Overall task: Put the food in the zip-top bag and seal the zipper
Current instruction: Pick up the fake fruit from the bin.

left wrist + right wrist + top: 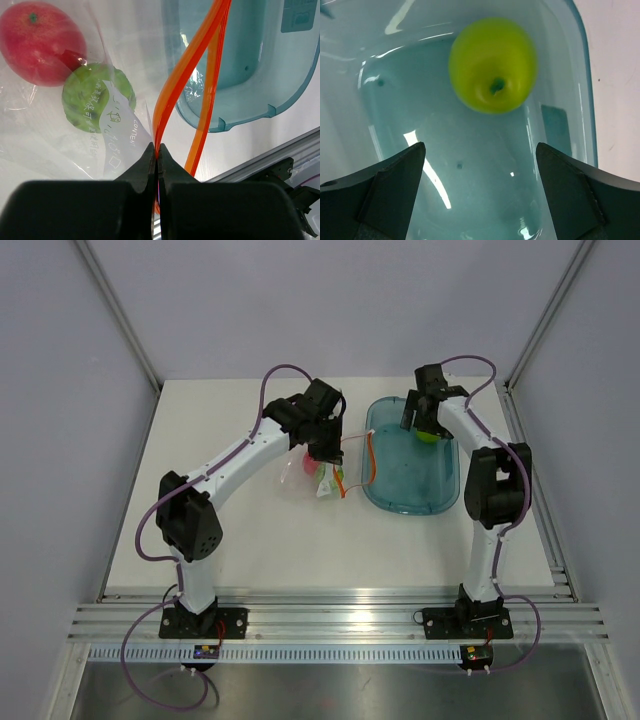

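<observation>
The round lime-green toy apple (492,65) is positioned just beyond the wide-spread right gripper (480,147); the orange-red plastic zipper (185,70) is clamped by the left gripper (157,150).

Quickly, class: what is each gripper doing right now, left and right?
Left gripper: shut on the zipper.
Right gripper: open, holding nothing; the green apple lies loose in the tray.
</observation>
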You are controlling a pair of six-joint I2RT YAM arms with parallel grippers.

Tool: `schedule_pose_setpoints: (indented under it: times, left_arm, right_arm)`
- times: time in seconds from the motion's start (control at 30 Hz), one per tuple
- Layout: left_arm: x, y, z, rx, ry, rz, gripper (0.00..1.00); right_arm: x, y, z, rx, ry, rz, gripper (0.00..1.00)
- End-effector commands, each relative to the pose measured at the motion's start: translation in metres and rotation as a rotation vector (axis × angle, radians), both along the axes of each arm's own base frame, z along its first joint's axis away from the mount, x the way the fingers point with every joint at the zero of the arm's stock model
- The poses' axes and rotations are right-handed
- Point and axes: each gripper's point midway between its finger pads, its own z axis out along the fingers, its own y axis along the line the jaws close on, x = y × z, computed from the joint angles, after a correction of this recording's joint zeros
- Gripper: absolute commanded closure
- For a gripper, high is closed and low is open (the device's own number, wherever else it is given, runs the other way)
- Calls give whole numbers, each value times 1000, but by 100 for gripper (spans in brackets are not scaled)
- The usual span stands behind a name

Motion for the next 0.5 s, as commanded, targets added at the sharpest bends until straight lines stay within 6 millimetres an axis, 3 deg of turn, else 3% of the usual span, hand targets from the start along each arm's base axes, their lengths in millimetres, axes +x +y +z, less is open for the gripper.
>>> schedule_pose_setpoints:
  times: [0.0, 0.47]
  left_arm:
    - [1, -3, 27, -57, -52, -15, 100]
    - [3, -4, 27, -51, -52, -21, 100]
  right_arm:
    - [23, -26, 18, -88, -33, -36, 1]
    - [55, -28, -15, -57, 5, -7, 3]
